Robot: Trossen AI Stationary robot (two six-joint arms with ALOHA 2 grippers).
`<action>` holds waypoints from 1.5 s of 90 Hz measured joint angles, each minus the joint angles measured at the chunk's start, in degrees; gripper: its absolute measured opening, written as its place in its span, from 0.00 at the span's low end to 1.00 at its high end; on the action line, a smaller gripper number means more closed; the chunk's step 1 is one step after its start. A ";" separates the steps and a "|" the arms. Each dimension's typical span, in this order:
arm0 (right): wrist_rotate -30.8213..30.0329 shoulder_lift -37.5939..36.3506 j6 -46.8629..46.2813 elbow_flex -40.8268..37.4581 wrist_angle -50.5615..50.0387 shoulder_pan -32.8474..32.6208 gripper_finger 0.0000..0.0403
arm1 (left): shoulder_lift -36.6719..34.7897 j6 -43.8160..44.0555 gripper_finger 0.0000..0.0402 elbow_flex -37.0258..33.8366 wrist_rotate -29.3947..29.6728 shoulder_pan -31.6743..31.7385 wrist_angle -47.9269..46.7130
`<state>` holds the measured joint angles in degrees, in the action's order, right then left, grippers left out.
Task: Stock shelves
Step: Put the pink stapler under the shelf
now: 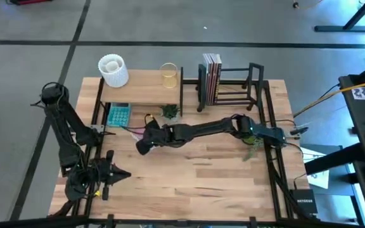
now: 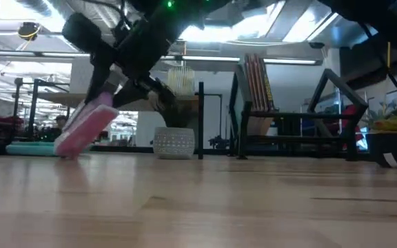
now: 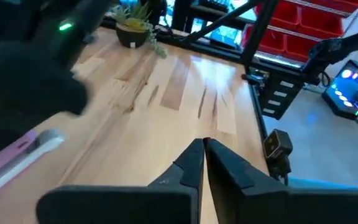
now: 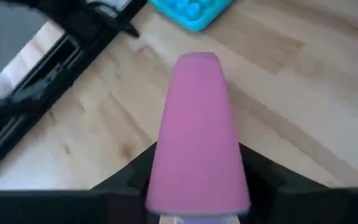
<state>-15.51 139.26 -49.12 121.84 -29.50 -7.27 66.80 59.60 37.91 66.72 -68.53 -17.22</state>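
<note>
My right gripper [image 1: 142, 145] reaches across the table's middle and is shut on a pink oblong thing [image 4: 197, 130], seen tilted in the low view [image 2: 85, 131]. The light-wood shelf [image 1: 141, 88] stands at the far left and carries a white perforated cup [image 1: 113, 69] and a glass [image 1: 168, 75]. A teal block [image 1: 118, 115] lies under its near edge, and a small plant [image 1: 170, 112] stands beside it. The black rack [image 1: 233, 85] at the far right holds upright books [image 1: 211, 77]. My left gripper [image 3: 204, 149] rests shut at the near left, touching nothing. My right gripper pinches the pink thing's near end [image 4: 194, 186] between its two fingers, one on each long side. The fingers come from the table's right, slanting down, and lie along it. It sticks out ahead of them, tilted down; whether its low end [image 2: 64, 147] touches the tabletop I cannot tell.
A second small plant [image 1: 253, 149] sits by the right arm's base. Black frame bars [image 1: 272, 145] run along the table's left and right edges. Bare wood [image 1: 195, 183] spreads across the near half of the table.
</note>
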 joint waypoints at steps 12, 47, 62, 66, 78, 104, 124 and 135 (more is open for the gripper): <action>-1.08 0.00 1.29 0.00 -3.62 -2.97 0.33 | 2.53 11.86 0.00 0.00 -0.23 1.33 -8.71; -12.97 0.08 -6.60 -2.97 -7.13 -10.80 0.33 | 20.09 27.85 0.00 -0.07 -3.61 11.87 -16.93; -15.25 1.53 -9.63 -6.67 1.06 -11.04 0.33 | 25.53 26.80 0.00 -0.07 -3.57 19.29 -19.10; -16.36 2.24 -10.07 -6.84 3.54 -11.01 0.33 | 26.18 26.19 0.00 -0.07 -3.27 20.96 -20.72; -20.98 4.00 -12.53 -6.95 4.65 -10.72 0.31 | 26.30 27.76 0.00 -0.07 -2.12 24.26 -29.77; -28.05 4.90 -5.07 -6.76 14.47 -7.10 0.24 | 23.88 39.64 0.00 1.44 -5.42 24.89 -49.80; -32.31 4.81 -4.59 -6.56 17.06 -4.58 0.25 | 17.68 46.09 0.00 5.19 -13.93 19.23 -64.00; -31.88 4.85 -4.55 -6.58 18.98 -2.52 0.25 | 14.96 45.21 0.00 7.22 -18.09 15.17 -63.70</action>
<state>-47.39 144.11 -53.67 115.26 -10.52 -9.79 81.76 104.81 45.13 48.63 -53.36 -80.92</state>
